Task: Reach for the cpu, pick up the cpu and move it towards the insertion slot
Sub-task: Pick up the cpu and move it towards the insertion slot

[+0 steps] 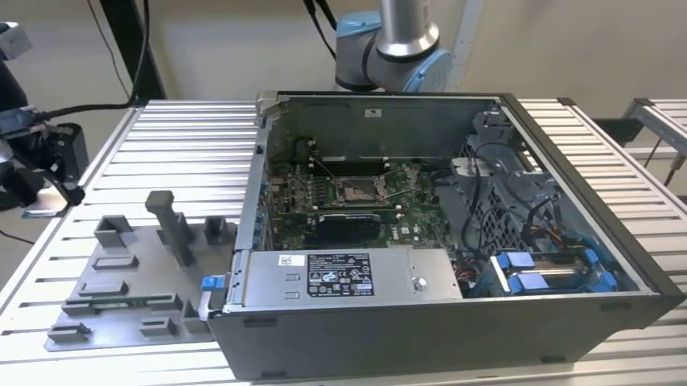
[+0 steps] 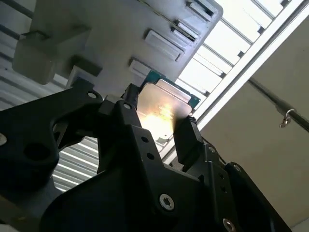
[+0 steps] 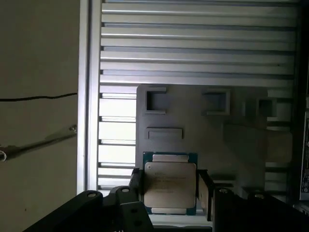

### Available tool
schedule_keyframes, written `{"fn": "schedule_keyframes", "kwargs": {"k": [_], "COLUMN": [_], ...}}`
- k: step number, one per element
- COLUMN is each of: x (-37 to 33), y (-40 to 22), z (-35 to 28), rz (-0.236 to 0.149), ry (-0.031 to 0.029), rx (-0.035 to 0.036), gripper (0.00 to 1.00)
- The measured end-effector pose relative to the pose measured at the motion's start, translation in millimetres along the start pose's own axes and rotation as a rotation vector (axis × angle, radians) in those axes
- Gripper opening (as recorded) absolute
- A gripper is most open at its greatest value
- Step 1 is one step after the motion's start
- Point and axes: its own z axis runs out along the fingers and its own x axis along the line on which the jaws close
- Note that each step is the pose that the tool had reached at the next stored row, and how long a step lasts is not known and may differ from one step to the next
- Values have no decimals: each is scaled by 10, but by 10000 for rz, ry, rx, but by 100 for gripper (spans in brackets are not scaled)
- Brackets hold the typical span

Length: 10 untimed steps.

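The cpu (image 3: 170, 187) is a flat square chip with a silvery top and a thin green edge, and my gripper (image 3: 170, 193) is shut on it with a dark finger (image 3: 135, 186) against each side. In the second wrist view the cpu (image 2: 161, 108) glints between the same fingers (image 2: 186, 140). In the exterior view my gripper (image 1: 45, 201) hangs at the far left, over the table's edge and beside the grey tray (image 1: 118, 297). The insertion slot (image 1: 355, 190), a shiny metal frame on the green board, lies inside the open computer case.
The open case (image 1: 451, 241) has tall walls, a black panel (image 1: 346, 229) next to the slot, cables and blue drive clips at the exterior view's right. An upright grey post (image 1: 170, 221) stands on the tray. The slatted metal table (image 1: 183, 145) ends near my gripper.
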Motion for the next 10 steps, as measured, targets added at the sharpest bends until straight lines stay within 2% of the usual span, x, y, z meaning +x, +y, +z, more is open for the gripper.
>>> {"fn": "schedule_keyframes", "kwargs": {"k": [10], "x": [0], "y": [18], "z": [-444], "rz": [1], "ry": [1], "rx": [1], "gripper": [0]}}
